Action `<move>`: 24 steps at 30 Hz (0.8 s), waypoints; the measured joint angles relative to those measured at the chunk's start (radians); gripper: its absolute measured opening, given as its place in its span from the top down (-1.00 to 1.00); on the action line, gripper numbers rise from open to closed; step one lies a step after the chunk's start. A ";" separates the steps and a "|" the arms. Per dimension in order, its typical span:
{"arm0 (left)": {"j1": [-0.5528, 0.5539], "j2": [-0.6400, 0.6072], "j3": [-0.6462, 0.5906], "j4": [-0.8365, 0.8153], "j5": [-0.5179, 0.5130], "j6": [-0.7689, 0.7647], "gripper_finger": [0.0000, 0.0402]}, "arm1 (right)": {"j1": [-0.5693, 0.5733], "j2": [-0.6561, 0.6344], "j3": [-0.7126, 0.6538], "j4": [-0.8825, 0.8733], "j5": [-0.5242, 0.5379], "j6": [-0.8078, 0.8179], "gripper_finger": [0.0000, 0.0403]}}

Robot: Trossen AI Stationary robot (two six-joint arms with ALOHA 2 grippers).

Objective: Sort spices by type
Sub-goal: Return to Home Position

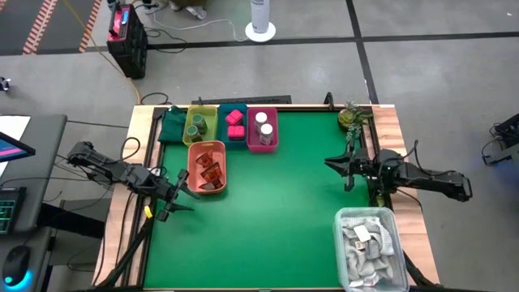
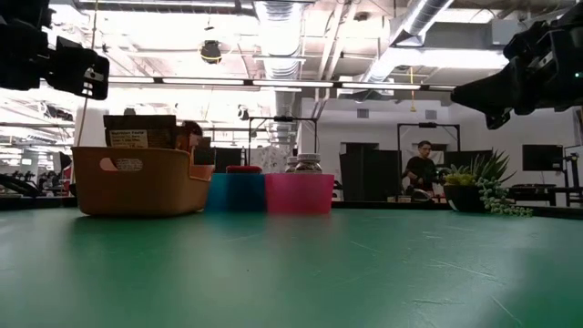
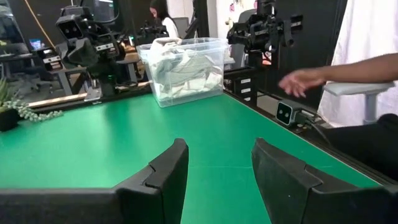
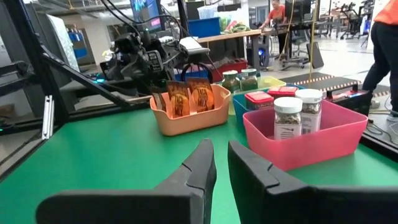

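Four trays stand at the table's far left. An orange tray (image 1: pixel 208 168) holds red-brown sachets (image 4: pixel 189 98). A yellow-green tray (image 1: pixel 199 124) holds greenish jars (image 4: pixel 239 80). A teal tray (image 1: pixel 235 124) holds pink packs (image 1: pixel 235 118). A pink tray (image 1: pixel 262 130) holds white-capped jars (image 4: pixel 298 112). My left gripper (image 1: pixel 180 192) hovers open and empty just near of the orange tray. My right gripper (image 1: pixel 331 165) hovers at the table's right side, empty, its fingers (image 4: pixel 202 162) almost together.
A clear bin of pale grey rags (image 1: pixel 369 247) stands at the near right corner. A small plant (image 1: pixel 353 118) sits at the far right corner, and a dark green cloth (image 1: pixel 172 126) at the far left. A person's hand (image 3: pixel 298 81) shows beyond the table's near edge.
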 joint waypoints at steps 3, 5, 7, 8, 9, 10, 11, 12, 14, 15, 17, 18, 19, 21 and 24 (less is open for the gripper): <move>0.000 0.000 0.000 -0.001 -0.001 0.003 0.16 | 0.000 0.000 0.000 -0.001 0.000 0.000 0.63; 0.000 0.000 0.000 -0.002 -0.003 0.006 0.16 | 0.000 0.000 0.000 -0.002 0.000 -0.001 0.63; 0.000 0.000 0.000 -0.002 -0.003 -0.002 0.16 | 0.000 0.000 0.000 -0.003 0.000 -0.001 0.63; 0.000 0.000 0.000 -0.002 -0.003 -0.002 0.16 | 0.000 0.000 0.000 -0.003 0.000 -0.002 0.63; 0.000 0.000 0.000 -0.002 -0.003 -0.001 0.16 | 0.000 0.000 0.000 -0.004 0.000 -0.003 0.63; 0.000 0.000 0.000 -0.002 -0.003 -0.001 0.16 | 0.000 0.000 0.000 -0.004 0.000 -0.003 0.63; 0.000 0.000 0.000 -0.002 -0.003 -0.001 0.16 | 0.000 0.000 0.000 -0.004 0.000 -0.003 0.63; 0.000 0.000 0.000 -0.002 -0.003 -0.002 0.16 | 0.000 0.000 0.000 -0.004 0.000 -0.003 0.63; 0.000 0.000 0.000 -0.002 -0.003 -0.002 0.16 | 0.000 0.000 0.000 -0.005 0.000 -0.003 0.63; 0.000 0.000 0.000 -0.002 -0.003 -0.001 0.16 | 0.000 0.000 0.000 -0.005 0.000 -0.003 0.63; 0.000 0.000 0.000 -0.002 -0.003 -0.001 0.16 | 0.000 0.000 0.000 -0.006 0.000 -0.003 0.63; 0.000 0.000 0.000 -0.002 -0.003 -0.001 0.16 | 0.000 0.000 0.000 -0.006 0.000 -0.003 0.63; 0.000 0.000 0.000 -0.002 -0.003 -0.002 0.16 | 0.000 0.000 0.000 -0.006 0.000 -0.003 0.63; 0.000 0.000 0.000 -0.002 -0.003 -0.001 0.16 | 0.000 0.000 0.000 -0.007 0.000 -0.003 0.63; 0.000 0.000 0.000 -0.003 -0.003 0.003 0.16 | 0.000 0.000 0.000 -0.007 0.000 -0.003 0.63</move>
